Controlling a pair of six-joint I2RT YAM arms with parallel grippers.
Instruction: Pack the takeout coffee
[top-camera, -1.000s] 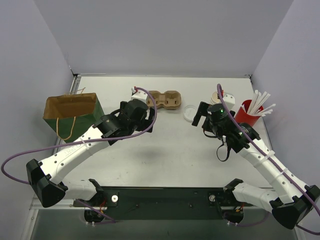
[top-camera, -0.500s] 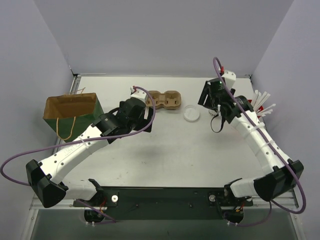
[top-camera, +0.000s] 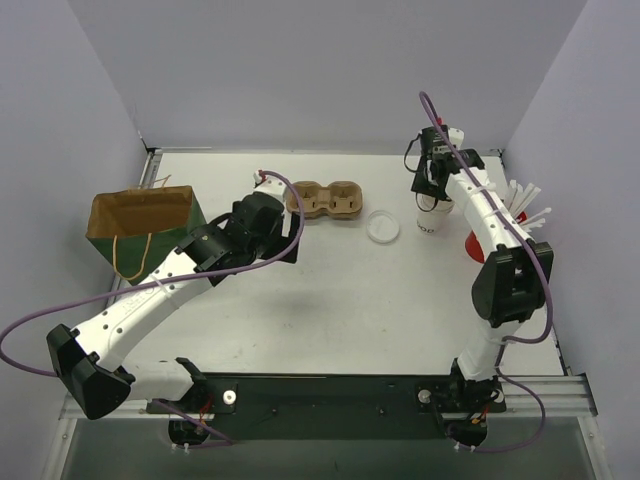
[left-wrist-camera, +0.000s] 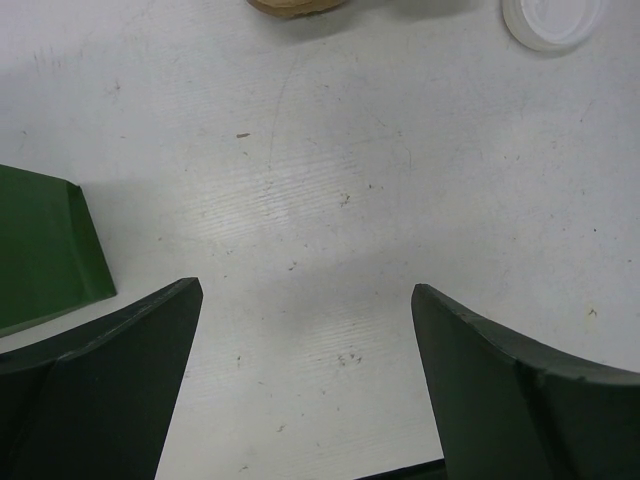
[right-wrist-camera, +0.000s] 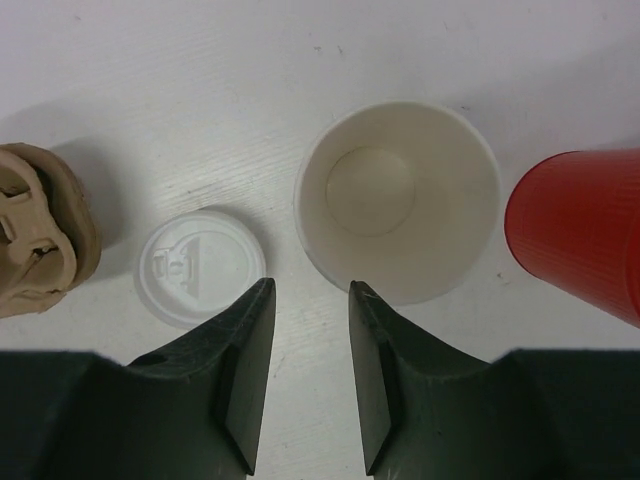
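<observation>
Cup (right-wrist-camera: 400, 200) stands upright and lidless on the table (top-camera: 350, 290), well right of the carrier (top-camera: 328, 200) and just beside the red cup (right-wrist-camera: 580, 230). Your left gripper (left-wrist-camera: 305, 290) is spread wide. Your right gripper (right-wrist-camera: 308, 290) is narrowed, pinching nothing. Straddle the rim gently, clear of the lid (right-wrist-camera: 203, 265).

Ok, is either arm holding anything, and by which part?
Nothing is held. Left fingers stand wide over the table; right fingers have only table between them, just short of the cup.
</observation>
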